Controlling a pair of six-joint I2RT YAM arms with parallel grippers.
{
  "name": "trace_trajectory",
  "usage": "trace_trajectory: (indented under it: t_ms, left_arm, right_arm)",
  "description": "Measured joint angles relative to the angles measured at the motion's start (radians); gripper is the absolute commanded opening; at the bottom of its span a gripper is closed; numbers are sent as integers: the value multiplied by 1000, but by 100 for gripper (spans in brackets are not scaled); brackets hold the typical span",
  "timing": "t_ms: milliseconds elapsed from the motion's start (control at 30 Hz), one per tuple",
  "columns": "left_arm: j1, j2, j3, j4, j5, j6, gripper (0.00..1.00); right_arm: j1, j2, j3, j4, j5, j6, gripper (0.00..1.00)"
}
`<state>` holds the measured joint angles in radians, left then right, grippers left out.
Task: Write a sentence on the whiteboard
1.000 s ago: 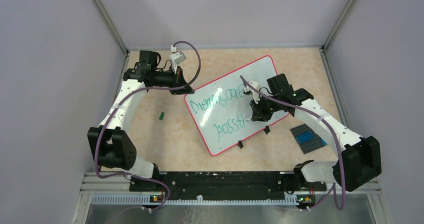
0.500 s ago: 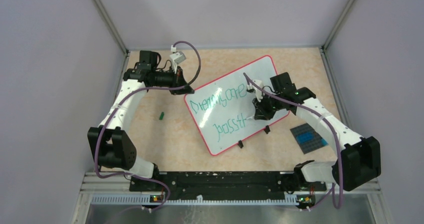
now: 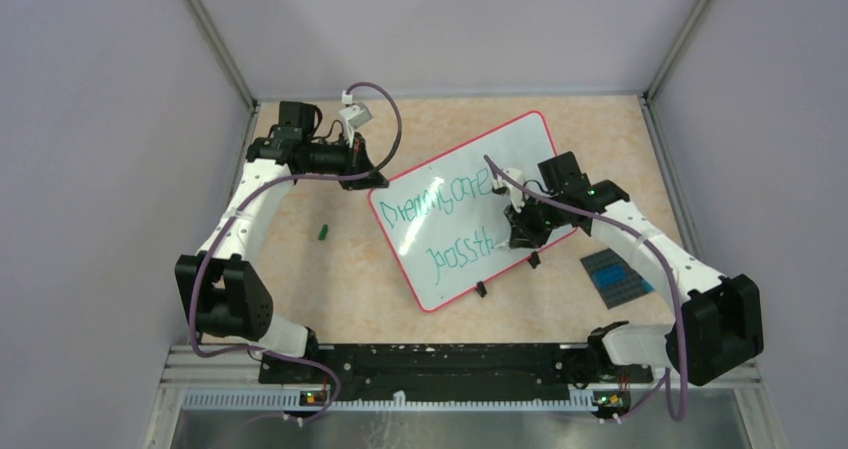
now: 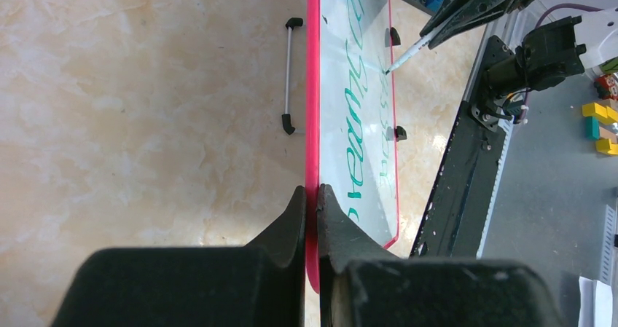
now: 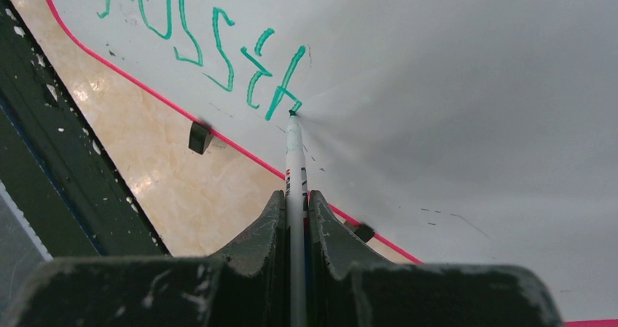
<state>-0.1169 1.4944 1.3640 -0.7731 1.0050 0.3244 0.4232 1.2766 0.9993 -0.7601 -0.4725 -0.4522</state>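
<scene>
1. Close to the right arm's base, a dark studded plate [image 3: 615, 274] lies on the table [image 3: 340, 269], just off the near-right edge of the whiteboard [image 3: 530, 144].
2. Next, the whiteboard lies askew across the table's middle, with two black feet [image 3: 481, 289] on its near edge. Green writing [image 5: 218, 43] runs across it in two lines.
3. Over the board's near-right part, the right gripper [image 5: 296, 196] is clamped narrowly on a white marker [image 5: 294, 145] that juts out from between the fingers. The marker's tip touches the board at the foot of the last green stroke of the lower line.
4. Left of the board, a small green bit [image 3: 323, 232] lies alone on the table, apart from the board.
5. Farthest out, the left gripper [image 4: 311, 192] is pinched tight on the board's red rim at its left corner, one finger on each side of the edge.
</scene>
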Motion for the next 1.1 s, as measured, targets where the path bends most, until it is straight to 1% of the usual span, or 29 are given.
trace_trajectory:
  t_ms: [267,533,667,833,1100]
  left_arm:
    - [0,0,0,0,0,0,0]
    - [0,0,0,0,0,0,0]
    - [0,0,-1,0,0,0,0]
    - [0,0,-1,2,1,0,0]
    - [0,0,-1,2,1,0,0]
  right_arm:
    - [51,0,-20,3,11,9,0]
    - [52,-4,-17,3,3,10,0]
    - [23,-33,-8,-24,-35,11,0]
    - [-40,-39,53,-42,-55,7,0]
    - [-57,-32,84,-38,-60,1,0]
